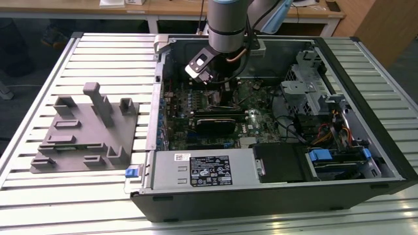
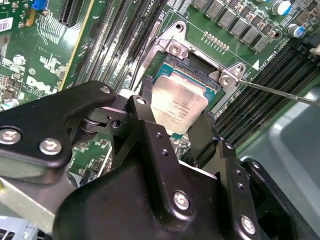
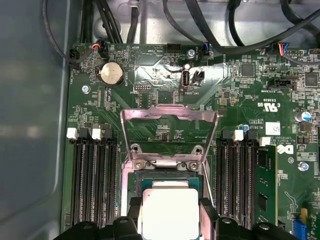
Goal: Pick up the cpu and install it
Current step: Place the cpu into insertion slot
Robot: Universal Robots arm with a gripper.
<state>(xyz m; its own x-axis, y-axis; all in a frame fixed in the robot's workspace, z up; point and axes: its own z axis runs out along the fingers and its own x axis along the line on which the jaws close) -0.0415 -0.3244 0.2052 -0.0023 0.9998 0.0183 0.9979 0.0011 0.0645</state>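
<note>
The cpu (image 2: pixel 179 106) is a small square chip with a silvery top, also seen in the first wrist view (image 3: pixel 170 212). My gripper (image 2: pixel 175 116) is shut on it, with a black finger (image 2: pixel 146 95) against one edge and the other against the opposite edge. The chip sits directly over the open socket (image 2: pixel 192 67) on the green motherboard; I cannot tell whether it touches the socket. The socket's metal load frame (image 3: pixel 169 116) is flipped open and stands up behind it. In the exterior view, my gripper (image 1: pixel 219 92) reaches down into the open computer case.
Memory slots (image 3: pixel 92 175) flank the socket on both sides, with one module (image 3: pixel 265 182) fitted. The thin socket lever (image 2: pixel 280 92) sticks out sideways. A long black module (image 1: pixel 219 121) lies just below the socket. The grey plastic fixture (image 1: pixel 85 129) stands at the exterior view's left.
</note>
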